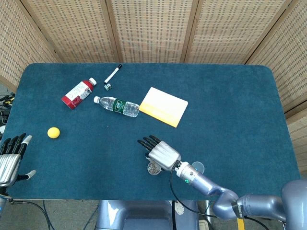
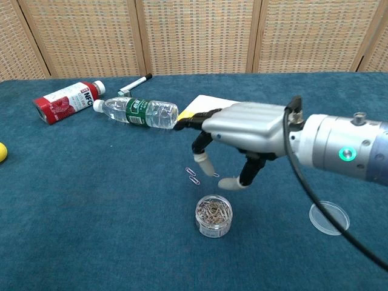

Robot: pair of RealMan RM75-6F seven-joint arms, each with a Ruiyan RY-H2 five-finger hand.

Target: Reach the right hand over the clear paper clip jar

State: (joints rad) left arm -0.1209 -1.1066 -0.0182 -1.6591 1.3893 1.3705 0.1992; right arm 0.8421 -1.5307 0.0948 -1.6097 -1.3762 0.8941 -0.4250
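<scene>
The clear paper clip jar (image 2: pixel 213 216) stands open near the table's front edge, full of clips; in the head view the jar (image 1: pixel 153 168) peeks out just below my right hand. My right hand (image 2: pixel 242 130) hovers palm-down above and slightly behind the jar, fingers apart and hanging down, holding nothing; the head view shows the same hand (image 1: pixel 160 152). Three loose paper clips (image 2: pixel 193 176) lie on the cloth beyond the jar. My left hand (image 1: pixel 10 158) hovers at the table's front left corner, fingers extended and empty.
The jar's clear lid (image 2: pixel 329 218) lies to the right of the jar. Further back are a water bottle (image 1: pixel 117 106), a red bottle (image 1: pixel 78 93), a marker (image 1: pixel 113 73) and a yellow notepad (image 1: pixel 164 106). A yellow ball (image 1: pixel 53 132) sits at the left.
</scene>
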